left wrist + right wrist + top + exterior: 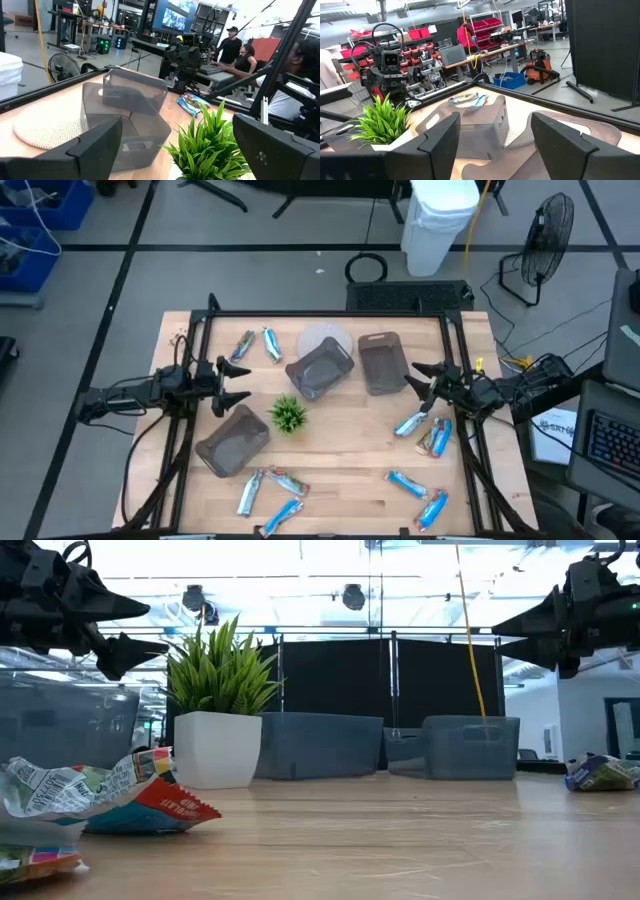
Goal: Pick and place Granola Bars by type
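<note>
Between the two matt dark grippers: pale wood-grain table point(350, 465), smoky translucent plastic trays point(320, 368), glossy crinkled foil Granola Bars point(411, 424).

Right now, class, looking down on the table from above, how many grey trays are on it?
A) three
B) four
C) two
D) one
A: the high view shows one grey tray near the left gripper, one tray in the middle beside the plant, and one tray near the right gripper.
</note>
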You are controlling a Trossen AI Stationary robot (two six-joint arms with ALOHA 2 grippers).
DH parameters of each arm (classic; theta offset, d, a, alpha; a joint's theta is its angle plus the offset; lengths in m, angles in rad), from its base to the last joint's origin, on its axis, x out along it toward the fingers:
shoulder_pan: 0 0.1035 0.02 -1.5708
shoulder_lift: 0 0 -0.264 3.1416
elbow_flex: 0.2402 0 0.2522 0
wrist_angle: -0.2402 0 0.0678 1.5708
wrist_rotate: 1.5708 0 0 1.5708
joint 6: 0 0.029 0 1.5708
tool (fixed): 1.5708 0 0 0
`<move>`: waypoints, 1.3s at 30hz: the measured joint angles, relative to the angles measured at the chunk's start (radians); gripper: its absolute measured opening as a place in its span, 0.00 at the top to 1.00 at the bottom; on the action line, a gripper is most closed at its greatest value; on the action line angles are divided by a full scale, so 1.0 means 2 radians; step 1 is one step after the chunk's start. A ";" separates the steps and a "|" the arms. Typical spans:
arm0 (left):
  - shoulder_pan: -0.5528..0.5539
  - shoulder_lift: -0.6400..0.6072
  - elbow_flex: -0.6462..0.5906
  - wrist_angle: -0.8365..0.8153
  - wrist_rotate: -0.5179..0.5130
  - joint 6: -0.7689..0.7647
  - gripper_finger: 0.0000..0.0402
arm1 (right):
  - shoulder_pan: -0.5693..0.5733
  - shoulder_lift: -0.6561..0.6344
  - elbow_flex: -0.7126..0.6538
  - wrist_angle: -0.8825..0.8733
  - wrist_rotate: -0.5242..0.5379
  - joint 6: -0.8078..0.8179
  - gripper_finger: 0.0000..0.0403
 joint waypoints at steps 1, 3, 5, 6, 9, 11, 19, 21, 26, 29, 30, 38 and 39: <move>0.000 0.000 0.000 0.000 0.000 0.000 0.06 | 0.000 0.000 0.000 0.000 0.000 0.000 0.41; 0.000 0.000 0.000 0.000 0.000 0.000 0.06 | 0.000 0.000 0.000 0.000 0.000 0.000 0.41; 0.000 0.000 0.000 0.000 0.000 0.000 0.06 | 0.000 0.000 0.000 0.000 0.000 0.000 0.41; 0.000 0.000 0.000 0.000 0.000 0.000 0.06 | 0.000 0.000 0.000 0.000 0.000 0.000 0.41; 0.000 0.000 0.000 0.000 0.000 0.000 0.06 | 0.000 0.000 0.000 0.000 0.000 0.000 0.41; 0.000 0.000 0.000 0.000 0.000 0.000 0.06 | 0.000 0.000 0.000 0.000 0.000 0.000 0.41; 0.000 0.000 0.000 0.000 0.000 0.000 0.06 | 0.000 0.000 0.000 0.000 0.000 0.000 0.41; 0.000 0.000 0.000 0.000 0.000 0.000 0.06 | 0.000 0.000 0.000 0.001 0.000 0.000 0.41; 0.000 0.000 0.000 0.000 0.000 0.000 0.06 | 0.000 0.000 0.000 0.012 -0.010 -0.003 0.41; 0.000 0.000 0.000 0.000 0.000 0.000 0.06 | 0.000 0.000 0.000 0.058 -0.100 -0.043 0.41; 0.000 0.000 0.000 0.000 0.000 0.000 0.06 | 0.000 0.000 0.001 0.077 -0.135 -0.059 0.41; 0.000 0.000 0.000 0.000 0.000 0.000 0.06 | 0.000 0.018 0.098 0.051 -0.171 -0.114 0.41; 0.000 0.000 0.000 0.000 0.000 0.000 0.06 | 0.001 0.026 0.116 0.039 -0.171 -0.123 0.41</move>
